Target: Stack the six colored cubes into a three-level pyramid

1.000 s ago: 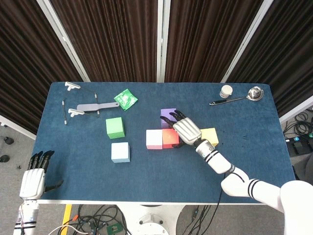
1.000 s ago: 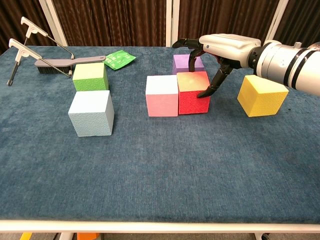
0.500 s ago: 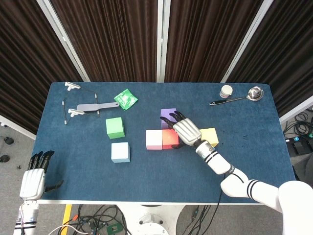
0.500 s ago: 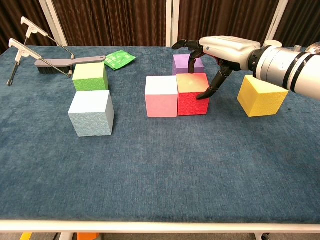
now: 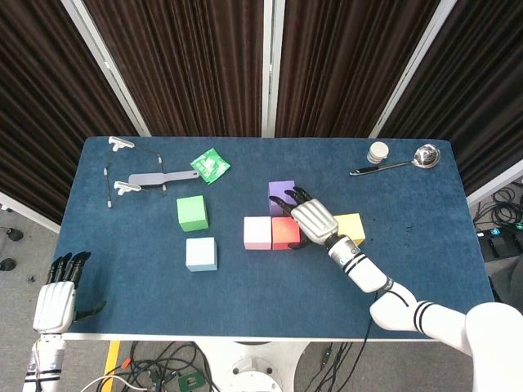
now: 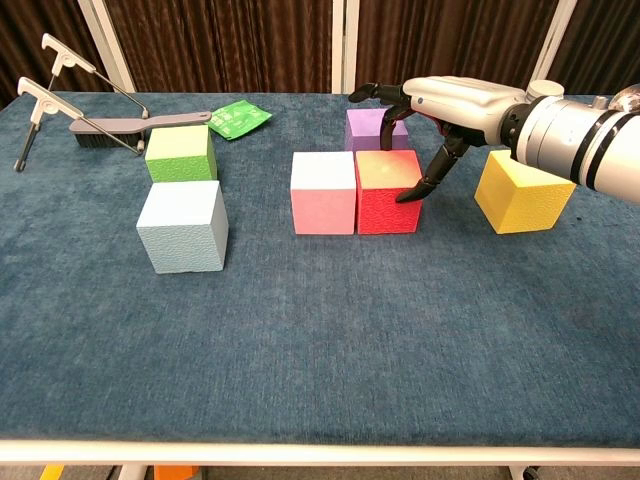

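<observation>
We see the red cube [image 6: 388, 190] near the middle of the blue table [image 6: 330, 340], touching the pink cube [image 6: 323, 192] at its 9 o'clock, so two blocks of the bottom row already sit side by side. The purple cube [image 6: 372, 128] lies just beyond it at 12 o'clock, the yellow cube [image 6: 523, 190] stands apart at 3 o'clock, and the green cube [image 6: 181, 152] and light blue cube [image 6: 182, 225] wait well off toward 9 o'clock. We judge these cubes light and stiff, likely foam with a faintly textured skin that should not slip; we would take each by two opposite side faces, from above. Our right hand [image 6: 450, 105] hovers over the red cube's 3 o'clock edge, fingers spread and curved, holding the cube between thumb and fingers, with one dark fingertip [image 6: 405, 196] at the cube's near face. Against a second ago, the red cube has stayed against the pink one, and the hand has drawn slightly toward 3 o'clock. Our left hand [image 5: 55, 298] hangs off the table's near-left corner, empty, fingers straight and close together. A ladle [image 5: 400, 162], small cup [image 5: 377, 152], green packet [image 5: 210, 166] and brush [image 6: 140, 124] line the far edge.
</observation>
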Motion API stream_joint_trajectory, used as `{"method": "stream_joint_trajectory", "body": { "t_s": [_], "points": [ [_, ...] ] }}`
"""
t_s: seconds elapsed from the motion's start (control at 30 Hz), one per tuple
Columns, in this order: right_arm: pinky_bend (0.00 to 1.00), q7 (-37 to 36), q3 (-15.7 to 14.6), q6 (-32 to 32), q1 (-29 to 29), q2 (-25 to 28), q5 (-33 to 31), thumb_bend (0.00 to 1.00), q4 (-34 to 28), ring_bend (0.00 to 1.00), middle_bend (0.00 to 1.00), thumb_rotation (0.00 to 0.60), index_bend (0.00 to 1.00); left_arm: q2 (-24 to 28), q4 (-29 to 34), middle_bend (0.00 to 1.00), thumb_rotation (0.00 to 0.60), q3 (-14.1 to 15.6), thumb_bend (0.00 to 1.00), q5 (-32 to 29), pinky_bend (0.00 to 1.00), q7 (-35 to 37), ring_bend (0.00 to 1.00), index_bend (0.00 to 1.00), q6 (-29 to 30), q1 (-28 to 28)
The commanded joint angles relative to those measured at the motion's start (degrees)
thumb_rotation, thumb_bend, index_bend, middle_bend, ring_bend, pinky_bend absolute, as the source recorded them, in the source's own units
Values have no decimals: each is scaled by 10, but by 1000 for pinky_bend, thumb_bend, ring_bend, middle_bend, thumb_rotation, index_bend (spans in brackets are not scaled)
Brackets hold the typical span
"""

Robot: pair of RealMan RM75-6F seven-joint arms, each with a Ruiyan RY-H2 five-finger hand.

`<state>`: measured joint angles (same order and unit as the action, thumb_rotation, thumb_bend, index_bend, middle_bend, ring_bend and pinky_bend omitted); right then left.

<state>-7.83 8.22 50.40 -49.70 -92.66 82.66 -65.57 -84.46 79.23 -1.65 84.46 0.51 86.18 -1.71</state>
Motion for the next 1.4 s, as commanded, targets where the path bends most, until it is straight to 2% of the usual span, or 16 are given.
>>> {"method": "stream_joint_trajectory", "body": {
  "t_s": [0.03,0.17,0.37,0.7,0.83,1.03,1.23,1.4],
  "points": [
    [0,-2,0,0,0,-1,0,101,1,72,502,600,0,0,1,94,600,0,37,1,0,-1,0,107,0,0],
    [0,-2,-2,0,0,-2,0,101,3,72,497,600,0,1,2,91,600,0,37,0,0,-2,0,108,-1,-1],
    [0,1,-1,-1,0,-1,-3,92,3,71,410,600,0,2,3,91,600,0,37,0,0,-1,0,110,-1,-1],
    [0,1,-2,-9,-3,-1,-6,56,1,46,355,600,0,3,4,91,600,0,37,1,0,-1,0,111,0,-1],
    [0,1,-2,-18,-4,3,-11,19,-4,2,299,600,0,3,3,91,600,0,37,0,0,0,0,112,0,-1],
    [0,-7,-3,-11,0,14,-8,0,-19,0,225,600,0,3,2,91,600,0,37,1,0,0,0,115,0,-1],
    [0,1,-3,29,25,51,-4,0,-61,0,198,600,0,3,4,91,600,0,37,2,0,-3,0,115,2,-1],
    [0,23,3,61,62,119,-29,0,-125,0,209,600,0,3,4,91,600,-1,36,0,0,-4,0,115,-1,-2]
  ]
}}
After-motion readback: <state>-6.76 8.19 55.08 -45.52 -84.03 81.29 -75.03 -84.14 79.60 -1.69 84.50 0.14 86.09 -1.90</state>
